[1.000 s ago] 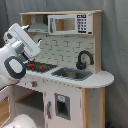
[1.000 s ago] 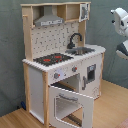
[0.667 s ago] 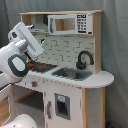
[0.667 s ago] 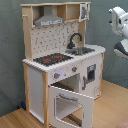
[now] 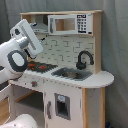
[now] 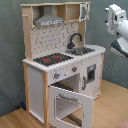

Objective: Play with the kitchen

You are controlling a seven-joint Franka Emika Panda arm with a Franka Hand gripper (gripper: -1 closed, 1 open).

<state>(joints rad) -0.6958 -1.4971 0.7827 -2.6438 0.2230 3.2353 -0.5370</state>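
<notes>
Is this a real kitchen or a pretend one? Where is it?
Pretend, most likely set up in a lab or test room. The kitchen is a small wooden toy with a hob, a tap and an open oven door. It stands alone before a plain curtain, with a robot arm beside it.

Grey-green curtain (image 6: 10,55) hung as backdrop in both exterior views. Light wood floor (image 6: 112,107) lay below in the second exterior view.
</notes>
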